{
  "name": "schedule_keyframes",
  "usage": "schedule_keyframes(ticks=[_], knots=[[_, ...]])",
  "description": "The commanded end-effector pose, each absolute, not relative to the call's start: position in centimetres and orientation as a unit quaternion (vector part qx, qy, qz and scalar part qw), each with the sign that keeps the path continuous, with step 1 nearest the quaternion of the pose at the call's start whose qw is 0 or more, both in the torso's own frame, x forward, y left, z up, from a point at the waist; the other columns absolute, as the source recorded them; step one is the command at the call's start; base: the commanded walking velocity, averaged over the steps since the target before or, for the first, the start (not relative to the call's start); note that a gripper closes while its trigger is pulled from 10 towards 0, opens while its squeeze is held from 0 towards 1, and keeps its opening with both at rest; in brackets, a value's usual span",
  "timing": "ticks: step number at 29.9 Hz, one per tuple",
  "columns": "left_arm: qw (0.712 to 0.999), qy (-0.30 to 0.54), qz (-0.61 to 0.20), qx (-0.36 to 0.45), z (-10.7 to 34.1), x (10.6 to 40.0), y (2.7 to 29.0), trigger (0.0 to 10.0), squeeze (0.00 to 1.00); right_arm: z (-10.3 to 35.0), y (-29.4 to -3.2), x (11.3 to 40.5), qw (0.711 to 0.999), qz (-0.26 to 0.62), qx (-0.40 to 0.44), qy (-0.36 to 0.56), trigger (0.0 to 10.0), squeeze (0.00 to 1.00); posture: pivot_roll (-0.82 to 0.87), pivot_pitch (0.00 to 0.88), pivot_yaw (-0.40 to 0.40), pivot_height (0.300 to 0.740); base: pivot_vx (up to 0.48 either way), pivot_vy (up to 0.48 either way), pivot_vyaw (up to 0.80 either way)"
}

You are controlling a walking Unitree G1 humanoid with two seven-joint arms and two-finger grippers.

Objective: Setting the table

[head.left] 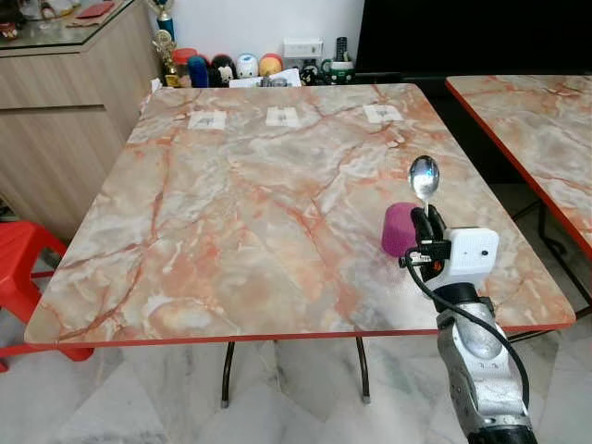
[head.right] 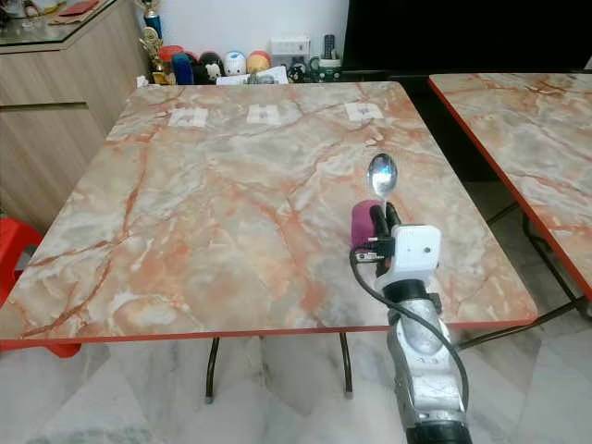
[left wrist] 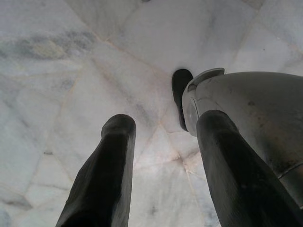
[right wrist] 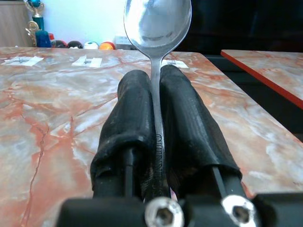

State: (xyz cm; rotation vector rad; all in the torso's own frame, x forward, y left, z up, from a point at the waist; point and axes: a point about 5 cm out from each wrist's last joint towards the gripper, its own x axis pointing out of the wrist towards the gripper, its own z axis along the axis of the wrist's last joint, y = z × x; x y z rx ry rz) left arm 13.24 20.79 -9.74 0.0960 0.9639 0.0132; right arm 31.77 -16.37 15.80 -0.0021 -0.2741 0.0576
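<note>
While the right gripper (head.left: 426, 220) is held above the near right part of the table (head.left: 231, 213), a spoon (head.left: 425, 178) is clamped between its two black fingers (right wrist: 182, 118). The handle is pinched tightly, and the bowl of the spoon stands beyond the fingertips, pointing up and away from the robot. The long axis of the spoon therefore runs along the fingers, toward the far edge of the table.

Just beside the gripper, on its left side, a purple cup (head.left: 400, 229) is seen on the table, partly hidden by the fingers. The cup is not touched by the gripper. It is judged that the spoon is to be laid down near this cup, so the cup is the thing which may be knocked if the gripper is lowered or turned to the left.

At the far edge three small white labels (head.left: 282, 117) are stuck on the marble top, well apart from the gripper. Behind the table, small round figures (head.left: 245, 65) and a mug (head.left: 339, 68) are lined along the wall. A second table (head.left: 536, 129) stands to the right and a red stool (head.left: 18, 268) to the left.

The left gripper (left wrist: 163, 165) hangs over the pale floor (left wrist: 71, 71), with its fingers spread apart and nothing between them. The right arm is clearly the nearer one for this task.
</note>
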Motion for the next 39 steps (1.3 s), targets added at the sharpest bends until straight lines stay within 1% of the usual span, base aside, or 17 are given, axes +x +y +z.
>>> schedule_keyframes(ticks=[1,6,13,19,21,22,24,36,39], knots=[[0.872,0.487,-0.031,0.035,-10.6,11.9,18.4,10.0,0.00,16.7,-15.8,31.8,0.988,0.033,0.001,-0.150,10.0,0.00,-0.02,0.107,-0.029,0.740,0.000,-0.386,0.00],[0.873,0.486,-0.033,0.038,-10.5,12.4,17.8,10.0,0.00,17.2,-15.4,32.0,0.987,0.034,0.007,-0.157,10.0,0.00,-0.02,0.100,-0.026,0.740,0.000,-0.408,0.00],[0.879,0.472,-0.045,0.040,-10.0,14.6,15.5,10.0,0.00,17.2,-15.0,32.0,0.988,0.034,0.010,-0.150,10.0,0.00,-0.02,0.086,-0.022,0.740,0.000,-0.432,0.00],[0.881,0.468,-0.050,0.042,-10.0,14.8,14.5,10.0,0.00,17.1,-14.9,32.1,0.988,0.033,0.013,-0.147,10.0,0.00,-0.02,0.079,-0.020,0.740,0.000,-0.437,0.00],[0.881,0.469,-0.050,0.043,-10.0,14.6,14.7,10.0,0.00,17.0,-14.9,32.1,0.989,0.033,0.014,-0.146,10.0,0.00,-0.02,0.079,-0.019,0.740,0.000,-0.435,0.00],[0.880,0.471,-0.047,0.044,-10.1,14.4,15.4,10.0,0.00,17.0,-14.9,32.1,0.989,0.033,0.014,-0.145,10.0,0.00,-0.02,0.078,-0.018,0.740,0.000,-0.439,0.00],[0.879,0.473,-0.045,0.046,-10.1,14.3,15.8,10.0,0.00,17.0,-14.9,32.1,0.989,0.032,0.015,-0.145,10.0,0.00,-0.02,0.078,-0.018,0.740,0.000,-0.437,0.00],[0.876,0.477,-0.053,0.054,-10.2,13.9,16.0,10.0,0.00,17.1,-15.1,32.1,0.989,0.026,0.014,-0.142,10.0,0.00,-0.03,0.090,-0.014,0.740,0.000,-0.438,0.00],[0.877,0.476,-0.043,0.057,-10.2,13.9,16.6,10.0,0.00,17.2,-15.3,32.1,0.989,0.022,0.013,-0.144,10.0,0.00,-0.03,0.093,-0.014,0.740,0.000,-0.439,0.00]])
